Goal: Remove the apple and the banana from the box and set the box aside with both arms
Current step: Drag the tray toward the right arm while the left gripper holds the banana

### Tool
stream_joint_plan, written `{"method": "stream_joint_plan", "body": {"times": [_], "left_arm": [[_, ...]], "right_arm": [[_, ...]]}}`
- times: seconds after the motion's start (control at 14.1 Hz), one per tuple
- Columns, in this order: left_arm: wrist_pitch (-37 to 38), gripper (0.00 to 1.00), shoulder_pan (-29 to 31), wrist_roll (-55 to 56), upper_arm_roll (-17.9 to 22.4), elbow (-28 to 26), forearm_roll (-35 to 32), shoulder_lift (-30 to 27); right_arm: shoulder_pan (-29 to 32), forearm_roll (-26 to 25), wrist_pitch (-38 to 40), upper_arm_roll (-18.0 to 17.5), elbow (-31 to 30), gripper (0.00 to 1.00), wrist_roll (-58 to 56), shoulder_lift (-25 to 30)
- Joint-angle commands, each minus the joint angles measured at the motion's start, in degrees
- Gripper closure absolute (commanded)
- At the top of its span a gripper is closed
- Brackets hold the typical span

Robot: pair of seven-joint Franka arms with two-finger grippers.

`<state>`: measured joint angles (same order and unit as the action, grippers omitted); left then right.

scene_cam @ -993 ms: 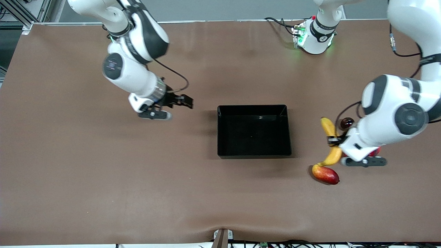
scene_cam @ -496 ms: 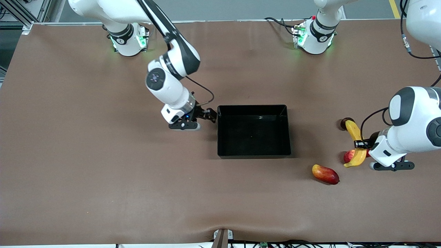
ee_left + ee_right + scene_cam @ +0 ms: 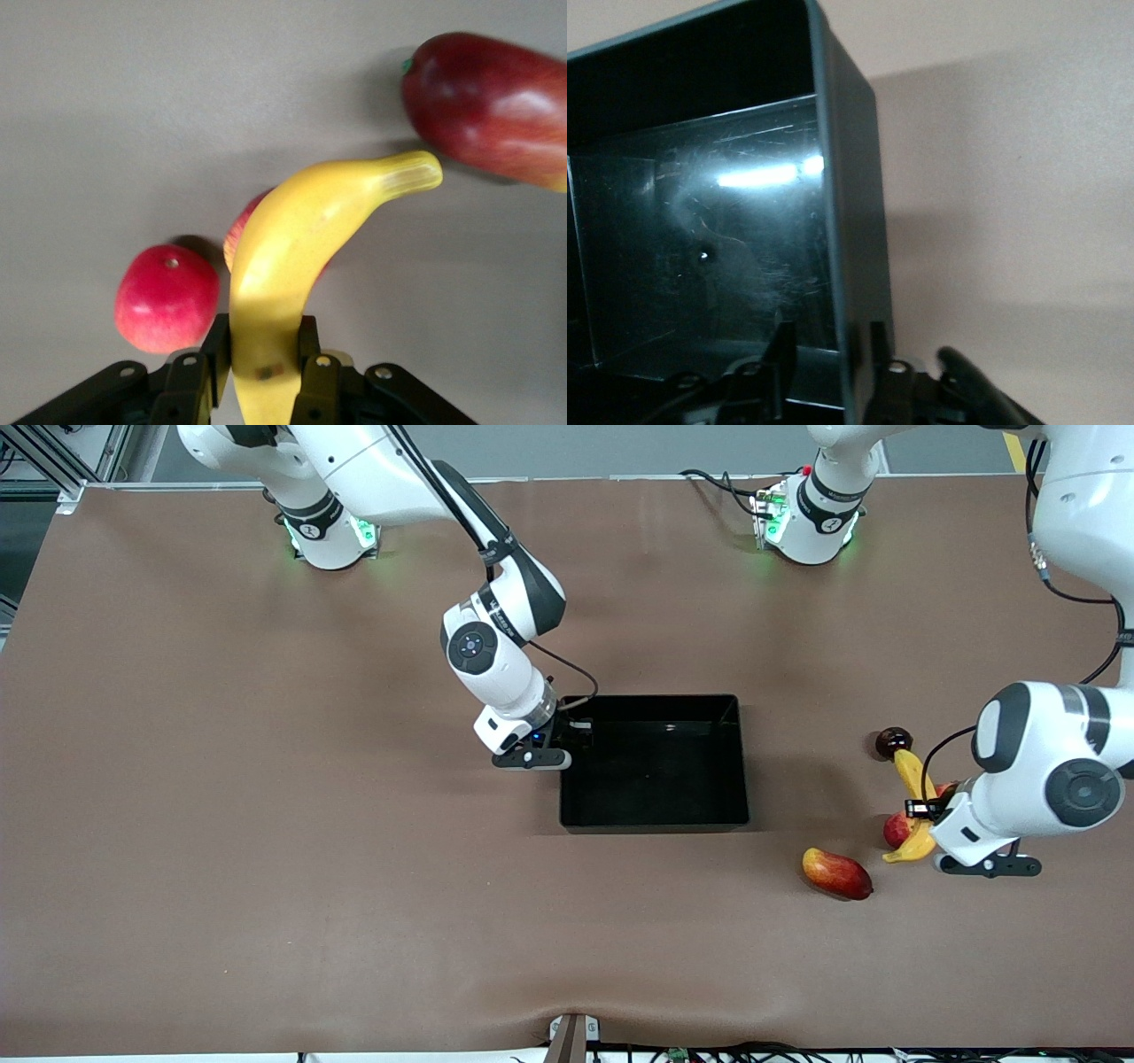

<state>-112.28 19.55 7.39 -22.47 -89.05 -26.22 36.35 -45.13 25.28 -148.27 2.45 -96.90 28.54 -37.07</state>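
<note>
My left gripper (image 3: 921,808) is shut on the yellow banana (image 3: 910,773) at the left arm's end of the table. In the left wrist view the gripper (image 3: 263,332) clamps the banana (image 3: 301,221) near its middle. The banana hangs over a small red apple (image 3: 896,829), which is mostly hidden under it (image 3: 241,232). The black box (image 3: 656,771) sits at mid-table. My right gripper (image 3: 576,731) is open, with its fingers astride the box wall (image 3: 850,204) toward the right arm's end; in the right wrist view the gripper (image 3: 828,332) has one finger inside the box and one outside.
A plain red round fruit (image 3: 948,789) lies beside my left gripper and shows in the left wrist view (image 3: 166,299). A red-yellow mango (image 3: 837,873) lies nearer the front camera, between banana and box. A small dark round fruit (image 3: 893,741) lies by the banana's end away from the mango.
My right gripper has moved from the right arm's end to the box wall. My left gripper has carried the banana away from the mango, toward the left arm's end, over the apple.
</note>
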Motion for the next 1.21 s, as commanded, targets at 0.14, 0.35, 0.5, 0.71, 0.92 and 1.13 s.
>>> {"method": "stream_joint_plan", "body": {"times": [0.14,0.35,0.5,0.71,0.92,1.13], "left_arm": [[-0.6,1.00,0.1,-6.1,-0.5,0.3,-5.5,-0.1],[-0.4,1.00,0.1,-5.8,-0.6,0.1,-5.7,-0.2],[0.4,1.00,-0.8,1.9,-1.2,-0.4,-3.8,-0.4],[0.7,1.00,-3.0,17.0,-3.1,-3.0,-3.7,-0.8],[0.7,1.00,-4.1,25.7,-3.2,-5.2,-3.7,-1.6],[0.8,1.00,-3.9,34.6,-3.1,-6.0,-4.3,-1.6]], "right_arm": [[0.4,-1.8,3.0,2.4,-1.1,1.00,-1.0,1.1],[0.7,-1.8,14.3,6.1,-2.0,1.00,-4.6,6.6],[0.7,-1.8,20.7,8.1,-2.1,1.00,-4.7,10.2],[1.0,-2.1,31.9,13.2,-2.2,1.00,-4.9,15.7],[1.0,-7.7,35.9,17.7,-8.8,1.00,-6.9,23.2],[4.8,-11.6,29.8,21.4,-22.9,1.00,-19.7,32.7]]}}
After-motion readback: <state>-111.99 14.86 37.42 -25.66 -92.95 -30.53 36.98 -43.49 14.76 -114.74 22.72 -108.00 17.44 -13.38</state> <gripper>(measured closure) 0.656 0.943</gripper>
